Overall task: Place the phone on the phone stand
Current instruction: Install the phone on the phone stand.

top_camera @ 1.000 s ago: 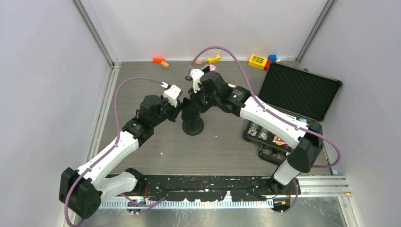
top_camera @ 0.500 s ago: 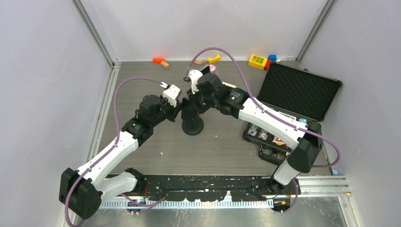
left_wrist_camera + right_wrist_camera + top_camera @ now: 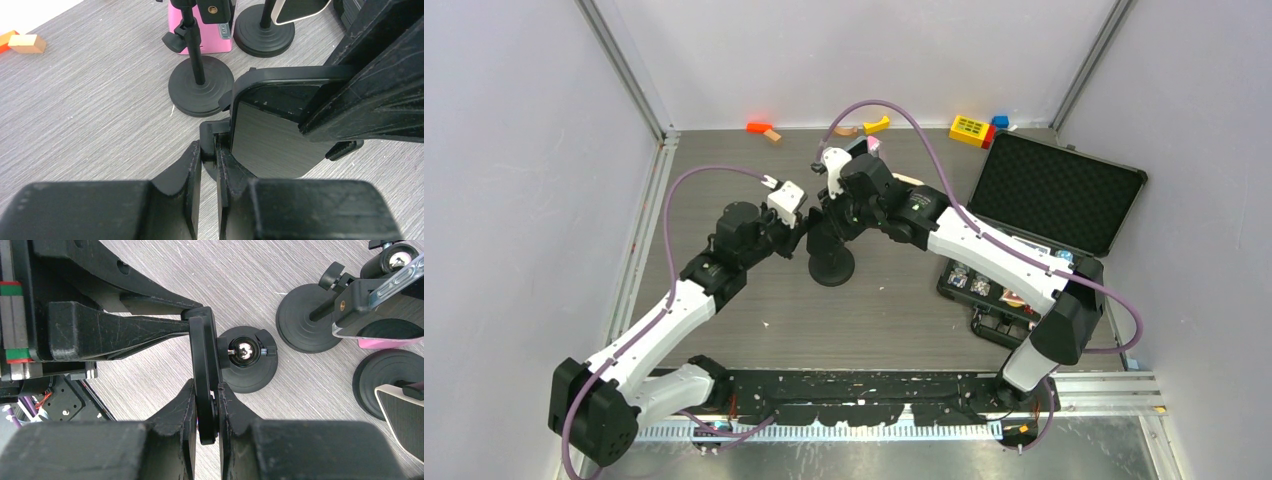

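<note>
Two grippers meet at one black phone stand near the middle of the grey wood-grain table. Finding one: the right gripper is clenched on the phone, a black handset seen edge-on in the right wrist view and pinched across its thickness at the near end. The phone stands on edge, off the table, with one face against the holder at the stand's ball head, above the round base. Whether it is fully seated in the holder cannot be told. Finding two: the left gripper is closed almost completely, its fingers nipping a thin black clamp tab just beside the phone's edge. In the left wrist view the dark glossy screen lies immediately right of that tab. In the right wrist view the same fingers converge on the phone's far end. Surroundings: two further stands sit just behind, one carrying a dark-screened phone, the other a white-edged phone; their round bases are near each other but apart. An open black case with foam lining lies at the table's right side, with small items in its lower half. A yellow block and an orange block lie along the far edge, well apart from the stand.
</note>
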Motion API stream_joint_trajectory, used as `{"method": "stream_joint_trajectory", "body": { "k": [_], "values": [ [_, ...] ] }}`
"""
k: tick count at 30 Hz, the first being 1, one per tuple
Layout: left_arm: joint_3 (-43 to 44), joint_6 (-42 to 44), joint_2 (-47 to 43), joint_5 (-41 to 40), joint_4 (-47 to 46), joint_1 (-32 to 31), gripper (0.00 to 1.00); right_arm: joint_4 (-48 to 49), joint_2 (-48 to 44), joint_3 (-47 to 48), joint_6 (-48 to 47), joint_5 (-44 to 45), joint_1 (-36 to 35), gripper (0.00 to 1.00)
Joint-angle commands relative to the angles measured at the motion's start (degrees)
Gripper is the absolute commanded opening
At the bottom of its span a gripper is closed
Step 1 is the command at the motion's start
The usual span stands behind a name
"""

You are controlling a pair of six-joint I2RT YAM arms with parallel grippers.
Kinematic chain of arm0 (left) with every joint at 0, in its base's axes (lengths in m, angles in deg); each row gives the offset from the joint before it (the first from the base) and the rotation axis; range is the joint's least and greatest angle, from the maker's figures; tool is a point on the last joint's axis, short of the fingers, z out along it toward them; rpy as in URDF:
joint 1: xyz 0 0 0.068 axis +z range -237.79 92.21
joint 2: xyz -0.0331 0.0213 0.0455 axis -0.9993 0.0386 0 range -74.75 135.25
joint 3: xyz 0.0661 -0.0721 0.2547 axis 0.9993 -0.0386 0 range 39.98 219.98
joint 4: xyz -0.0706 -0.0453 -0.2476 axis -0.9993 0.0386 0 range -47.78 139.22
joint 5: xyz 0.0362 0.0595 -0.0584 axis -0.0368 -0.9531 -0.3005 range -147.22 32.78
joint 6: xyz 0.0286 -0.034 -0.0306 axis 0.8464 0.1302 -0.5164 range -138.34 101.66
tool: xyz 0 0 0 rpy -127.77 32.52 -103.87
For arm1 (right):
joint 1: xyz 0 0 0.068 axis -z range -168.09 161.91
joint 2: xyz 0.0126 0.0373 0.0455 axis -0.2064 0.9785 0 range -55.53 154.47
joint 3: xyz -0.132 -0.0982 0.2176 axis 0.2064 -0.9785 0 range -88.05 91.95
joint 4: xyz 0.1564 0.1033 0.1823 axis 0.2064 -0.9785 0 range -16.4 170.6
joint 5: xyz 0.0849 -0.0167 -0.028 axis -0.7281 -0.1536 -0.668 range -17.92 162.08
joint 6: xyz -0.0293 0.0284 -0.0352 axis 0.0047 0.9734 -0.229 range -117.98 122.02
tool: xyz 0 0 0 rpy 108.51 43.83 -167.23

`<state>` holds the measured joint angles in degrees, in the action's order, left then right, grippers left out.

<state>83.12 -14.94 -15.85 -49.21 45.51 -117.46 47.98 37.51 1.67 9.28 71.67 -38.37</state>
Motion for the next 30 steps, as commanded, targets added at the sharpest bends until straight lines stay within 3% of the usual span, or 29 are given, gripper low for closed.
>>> {"method": "stream_joint_trajectory", "body": {
  "k": [1, 7, 23, 30],
  "values": [
    [-0.1, 0.7, -3.6, 14.3, 3.5, -1.7, 0.15, 2.9, 4.2, 0.6, -1.1, 18.2, 3.3, 0.0],
    [-0.1, 1.3, -4.0, 16.3, 4.3, -1.5, 0.24, 2.6, 4.8, 1.1, -1.6, 18.1, 3.3, 0.0],
    [0.9, 2.2, -4.5, 19.5, 7.0, -1.4, 0.28, 2.4, 5.2, 1.3, -2.5, 16.9, 3.3, 0.0],
    [1.8, 2.9, -4.9, 18.1, 8.3, -0.9, 0.32, 2.4, 4.6, 0.6, -2.3, 10.6, 3.3, 0.0]
  ]
}}
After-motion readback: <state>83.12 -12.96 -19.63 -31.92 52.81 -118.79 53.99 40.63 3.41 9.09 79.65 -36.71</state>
